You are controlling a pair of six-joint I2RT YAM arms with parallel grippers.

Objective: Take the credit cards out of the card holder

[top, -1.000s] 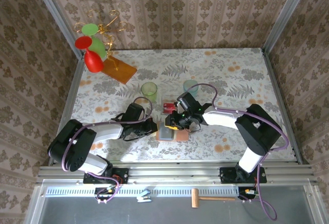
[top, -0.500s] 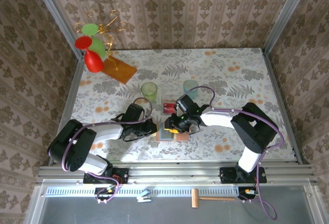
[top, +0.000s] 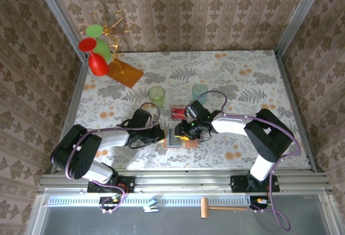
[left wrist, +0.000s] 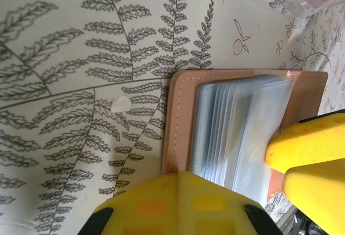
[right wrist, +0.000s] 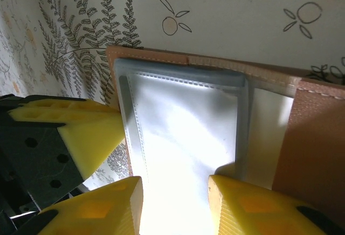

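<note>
Card holder [top: 191,143]: lies open on the table [top: 242,84], long axis 9-to-3 in the top view; a red credit card [top: 177,111] lies just beyond it at 12.
Left pincer [top: 160,133]: closed, and I judge its tip pins the holder's 9 o'clock edge.
Right pincer [right wrist: 175,202]: partly open, straddling the clear sleeves [right wrist: 183,122] and gripping nothing I can see; it is the nearer arm.

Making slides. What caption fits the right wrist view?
Right gripper, jaws apart, above the clear plastic sleeves of an unfolded tan leather card holder.
</note>
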